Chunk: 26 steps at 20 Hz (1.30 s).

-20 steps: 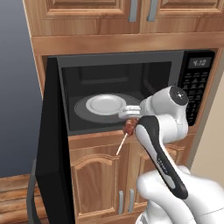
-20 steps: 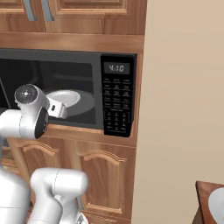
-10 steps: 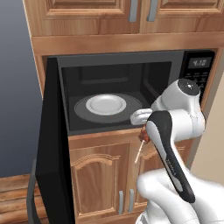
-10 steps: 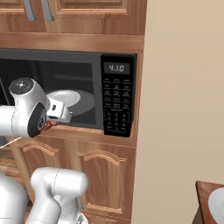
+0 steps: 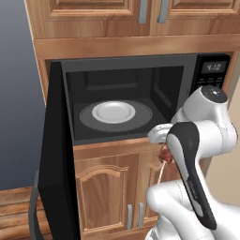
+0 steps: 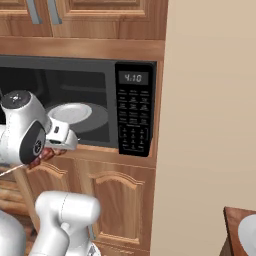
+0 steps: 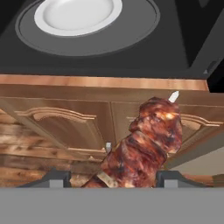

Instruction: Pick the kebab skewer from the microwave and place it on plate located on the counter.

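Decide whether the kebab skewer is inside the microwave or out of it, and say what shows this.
Out. The kebab skewer hangs from the gripper before the cabinet doors, below the microwave opening.

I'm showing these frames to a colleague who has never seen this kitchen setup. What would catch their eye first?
Probably the kebab skewer, glossy reddish-brown meat filling the lower middle of the hand view, held in the gripper outside and below the microwave. Next, the microwave's black door hanging wide open on the left, with a white plate on the grey turntable inside. Then the lit clock display above the button panel.
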{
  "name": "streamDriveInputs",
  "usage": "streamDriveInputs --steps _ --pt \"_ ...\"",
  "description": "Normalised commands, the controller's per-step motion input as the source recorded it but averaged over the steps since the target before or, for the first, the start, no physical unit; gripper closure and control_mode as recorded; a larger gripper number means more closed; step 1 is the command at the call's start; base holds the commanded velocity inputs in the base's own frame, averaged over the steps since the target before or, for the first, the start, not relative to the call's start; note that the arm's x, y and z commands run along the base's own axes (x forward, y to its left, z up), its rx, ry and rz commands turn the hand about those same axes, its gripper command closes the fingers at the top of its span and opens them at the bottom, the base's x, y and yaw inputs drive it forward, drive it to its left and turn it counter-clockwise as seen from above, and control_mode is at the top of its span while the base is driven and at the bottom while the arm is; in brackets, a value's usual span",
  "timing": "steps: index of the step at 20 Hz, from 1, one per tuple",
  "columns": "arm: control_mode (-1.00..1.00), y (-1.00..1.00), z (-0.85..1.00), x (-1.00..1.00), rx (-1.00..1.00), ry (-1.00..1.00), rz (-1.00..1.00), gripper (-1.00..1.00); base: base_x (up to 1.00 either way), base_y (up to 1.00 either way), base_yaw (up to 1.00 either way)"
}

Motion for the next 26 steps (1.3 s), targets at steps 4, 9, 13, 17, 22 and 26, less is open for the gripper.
streamDriveInputs --steps 4,9,13,17,22,26 --pt "-1.00 -0.23 0.00 -0.10 0.00 0.04 -0.07 1.00 0.00 0.00 0.00" --pt "-1.00 -0.36 0.00 -0.40 0.00 0.05 -0.28 1.00 0.00 0.00 0.00" --pt "-1.00 -0.72 0.00 -0.09 0.00 0.03 -0.30 1.00 0.00 0.00 0.00" --pt "-1.00 -1.00 0.00 0.06 0.00 0.05 -0.27 1.00 0.00 0.00 0.00" --pt "-1.00 -1.00 0.00 0.04 0.00 0.05 -0.25 1.00 0.00 0.00 0.00" --pt "-1.00 -1.00 0.00 0.00 0.00 0.03 -0.26 1.00 0.00 0.00 0.00"
